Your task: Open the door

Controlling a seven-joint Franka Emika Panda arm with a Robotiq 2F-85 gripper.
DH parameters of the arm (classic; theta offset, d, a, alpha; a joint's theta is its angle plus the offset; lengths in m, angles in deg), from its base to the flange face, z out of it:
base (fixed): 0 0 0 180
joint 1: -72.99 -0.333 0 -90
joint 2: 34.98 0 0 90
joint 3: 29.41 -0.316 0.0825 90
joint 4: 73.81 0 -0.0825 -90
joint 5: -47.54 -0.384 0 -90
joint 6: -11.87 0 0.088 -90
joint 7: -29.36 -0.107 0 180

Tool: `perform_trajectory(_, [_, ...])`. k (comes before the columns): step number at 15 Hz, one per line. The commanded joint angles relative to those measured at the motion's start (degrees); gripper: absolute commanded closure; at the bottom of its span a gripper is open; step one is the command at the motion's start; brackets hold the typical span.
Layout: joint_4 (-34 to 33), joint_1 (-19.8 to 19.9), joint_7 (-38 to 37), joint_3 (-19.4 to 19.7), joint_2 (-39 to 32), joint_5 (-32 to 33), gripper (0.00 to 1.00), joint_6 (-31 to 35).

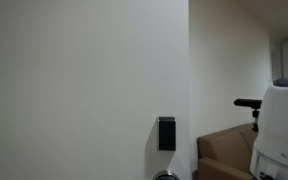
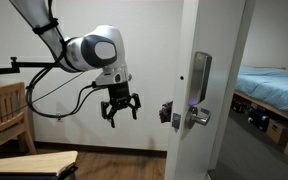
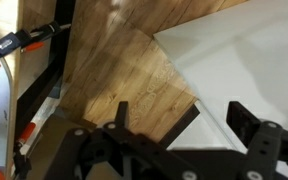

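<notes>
Gripper: in an exterior view the gripper (image 2: 121,108) hangs left of centre, fingers pointing down and spread wide, nothing between them; the wrist view shows the gripper (image 3: 184,125) along the bottom edge, equally empty
Door: the door (image 2: 181,50) stands just right of centre, seen nearly edge-on and ajar; the gripper is to its left and clear of it
Door, other side: the door (image 1: 84,80) fills the left two thirds of the frame as a plain off-white panel
Handle: the silver lever handle (image 2: 196,117) sits at mid-height on the door, apart from the gripper
Lock: the black lock (image 1: 166,133) is low, near the panel's right edge
Beyond the door: a bed (image 2: 274,85) at far right
Floor: wood floor (image 3: 124,80) lies under the fingers
</notes>
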Motion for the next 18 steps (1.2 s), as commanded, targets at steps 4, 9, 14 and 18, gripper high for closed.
perform_trajectory(4, [3.4, -21.8, 27.1, 28.5, 6.2, -4.6, 0.0, -3.4])
perform_trajectory(9, [1.8, -10.6, 32.8, 19.2, 4.6, -9.3, 0.0, -5.8])
perform_trajectory(14, [-0.1, -7.9, 44.0, 14.0, 2.5, -15.7, 0.0, -8.7])
perform_trajectory(18, [-2.4, -12.9, 57.4, 21.3, 1.0, -16.0, 0.0, -12.7])
